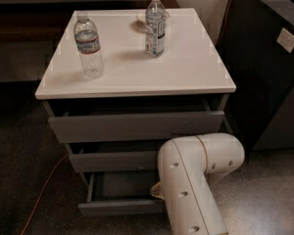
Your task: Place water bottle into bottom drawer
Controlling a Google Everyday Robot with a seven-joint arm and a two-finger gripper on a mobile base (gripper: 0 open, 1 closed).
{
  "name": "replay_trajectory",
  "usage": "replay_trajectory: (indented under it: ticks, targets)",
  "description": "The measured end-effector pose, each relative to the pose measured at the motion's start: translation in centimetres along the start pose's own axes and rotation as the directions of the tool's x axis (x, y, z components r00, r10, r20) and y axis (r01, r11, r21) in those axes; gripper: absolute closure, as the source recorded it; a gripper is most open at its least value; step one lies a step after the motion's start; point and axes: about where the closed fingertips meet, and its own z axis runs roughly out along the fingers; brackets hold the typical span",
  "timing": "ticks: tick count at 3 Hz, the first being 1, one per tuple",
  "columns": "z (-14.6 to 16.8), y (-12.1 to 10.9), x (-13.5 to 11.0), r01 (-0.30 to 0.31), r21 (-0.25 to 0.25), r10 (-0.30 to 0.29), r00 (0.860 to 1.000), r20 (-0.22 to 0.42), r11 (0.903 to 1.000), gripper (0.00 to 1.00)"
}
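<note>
The water bottle (88, 45) stands upright on the left of the cabinet's white top; it is clear, with a white cap and a red band on its label. The bottom drawer (118, 207) is pulled open and shows its grey tray inside. My white arm (198, 180) fills the lower right foreground in front of the cabinet. Only a small beige part of my gripper (157, 190) shows behind the arm, at the right end of the open bottom drawer, far below the bottle. Nothing shows in it.
A taller, slimmer bottle (155, 24) stands at the back middle of the white top (186, 72), with a small dish behind it. The top drawer (137, 125) and middle drawer (112, 160) stand slightly out. A dark cabinet (269, 67) is at the right. An orange cable (44, 190) lies on the floor at the left.
</note>
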Motion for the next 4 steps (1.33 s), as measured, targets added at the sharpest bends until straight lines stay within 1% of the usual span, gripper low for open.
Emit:
replay_trajectory:
  ticks: [1,2,3,4]
  targets:
    - [-0.2,1.8,-0.6,-0.005,-0.028,0.005,1.000,0.023,0.9996,1.00]
    - [-0.3,5.0,-1.8,-0.021,-0.081,0.026,0.998,0.064,0.9965,1.00]
    - [-0.2,6.9,-2.5,-0.032,-0.112,0.042,0.995,0.093,0.9932,1.00]
    - [-0.4,8.9,-2.9,-0.056,-0.145,0.073,0.990,0.121,0.9878,1.00]
